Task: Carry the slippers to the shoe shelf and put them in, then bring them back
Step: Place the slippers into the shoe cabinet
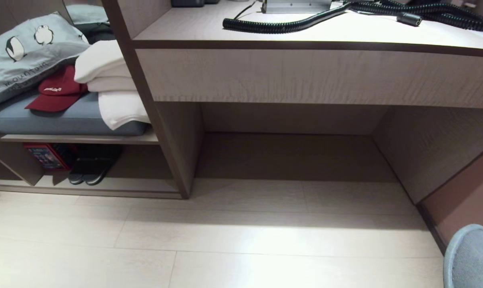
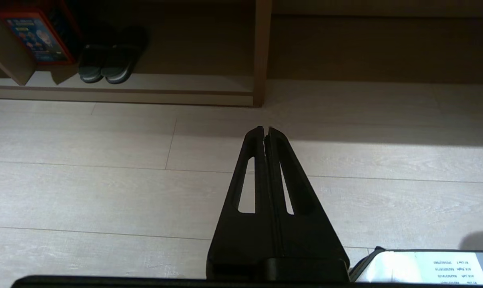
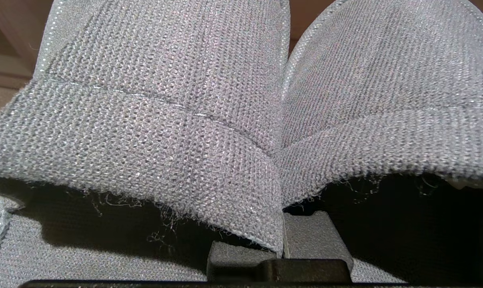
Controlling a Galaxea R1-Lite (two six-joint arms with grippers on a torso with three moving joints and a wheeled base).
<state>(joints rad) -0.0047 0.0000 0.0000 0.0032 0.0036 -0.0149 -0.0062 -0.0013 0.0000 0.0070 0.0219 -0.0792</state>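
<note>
Pale wood flooring fronts the shoe shelf; right pincer clamps the grey slippers together by their inner edges, left pincer closed and empty above the floor.

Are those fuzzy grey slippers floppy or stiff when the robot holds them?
Probably floppy: the slippers are knitted fabric with frayed edges, and their inner edges bunch together where the right gripper pinches them. Likely light too, since that one pinch seems to carry both. The rough weave probably keeps them from slipping out.
</note>
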